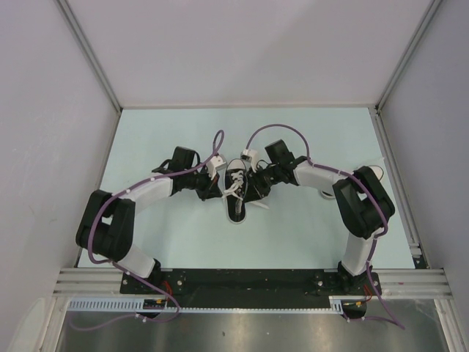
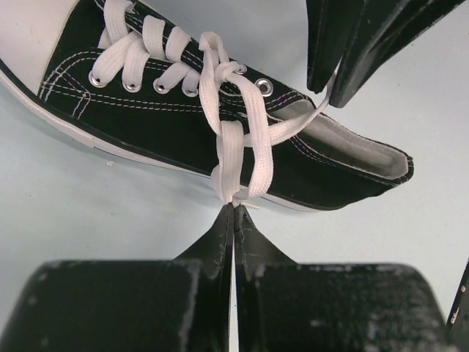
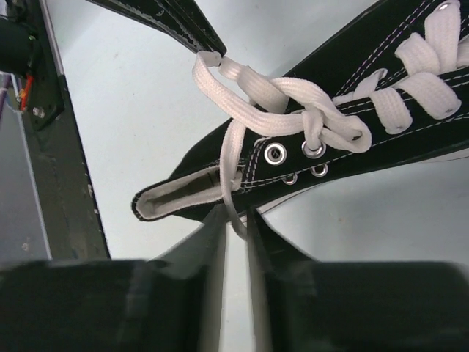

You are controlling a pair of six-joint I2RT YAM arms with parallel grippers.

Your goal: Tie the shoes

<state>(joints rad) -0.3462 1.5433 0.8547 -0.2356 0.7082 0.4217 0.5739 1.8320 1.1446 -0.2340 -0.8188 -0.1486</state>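
One small black sneaker (image 1: 236,196) with white laces lies between my two grippers, toe away from the arm bases. My left gripper (image 2: 234,205) is shut on a white lace loop (image 2: 253,158) that hangs over the side of the shoe (image 2: 146,125), pinched right at the fingertips beside the sole. My right gripper (image 3: 236,216) sits on the other side of the shoe (image 3: 352,147), by the heel opening. Its jaws are a little apart, and a thin lace strand (image 3: 233,176) runs down between them, against one finger. A half-knot sits at the top eyelets.
The pale blue table (image 1: 293,235) is enclosed by white walls on three sides. A metal rail (image 1: 249,279) runs along the near edge by the arm bases. Purple cables (image 1: 282,130) arc above both wrists. The left gripper's fingers (image 3: 176,22) reach into the right wrist view.
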